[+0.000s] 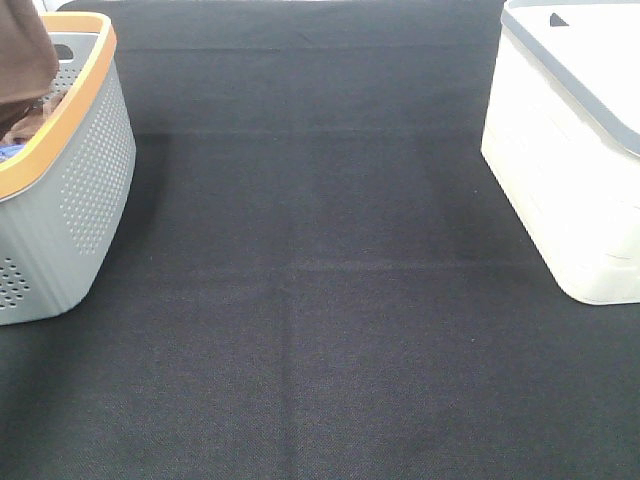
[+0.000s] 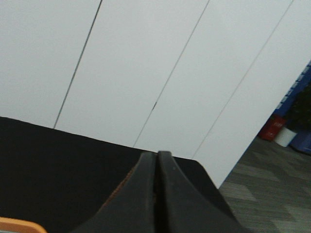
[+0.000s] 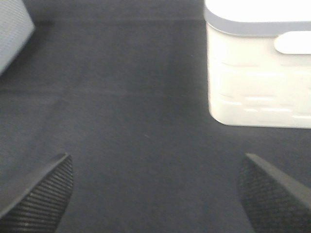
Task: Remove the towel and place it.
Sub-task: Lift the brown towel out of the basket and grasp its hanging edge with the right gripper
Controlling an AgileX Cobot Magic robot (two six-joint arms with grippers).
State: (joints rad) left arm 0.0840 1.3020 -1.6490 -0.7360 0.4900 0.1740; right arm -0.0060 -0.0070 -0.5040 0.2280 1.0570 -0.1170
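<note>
Though cropped, perhaps one towel [image 1: 25, 50], one grey basket [image 1: 85, 185], one white basket [image 1: 560, 160]

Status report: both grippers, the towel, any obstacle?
Left gripper shut on rust-brown microfibre towel, hanging over grey orange-rimmed basket. Right gripper open, empty. No obstacle seen on black mat.

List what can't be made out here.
Exterior high view:
- towel: mostly cut off by the top-left edge.
- grey basket contents: hidden by its wall and the towel.
- white bin inside: cut off at the right edge.
Left wrist view:
- left gripper hold: fingers hide all but a rust sliver.
</note>
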